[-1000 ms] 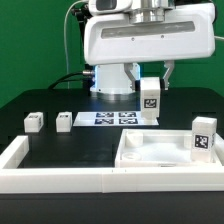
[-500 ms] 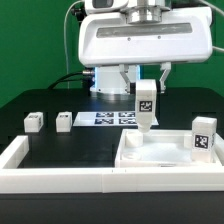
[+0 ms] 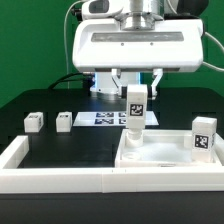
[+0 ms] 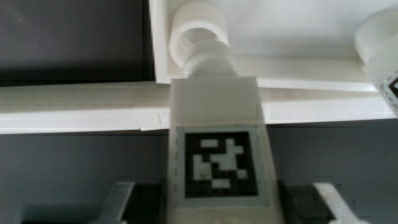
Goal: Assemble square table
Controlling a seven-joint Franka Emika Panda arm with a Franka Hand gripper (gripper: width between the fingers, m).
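One leg, pinched upright in the claw, hangs over the slab's near corner on the exterior view's left; any tilt or offset could jam its tip beside the recess.

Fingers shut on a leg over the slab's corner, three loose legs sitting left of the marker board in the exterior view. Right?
Not quite: the exterior view shows only two loose legs left of the marker board, not three. The rest holds: the fingers are shut on a leg over the slab's corner.
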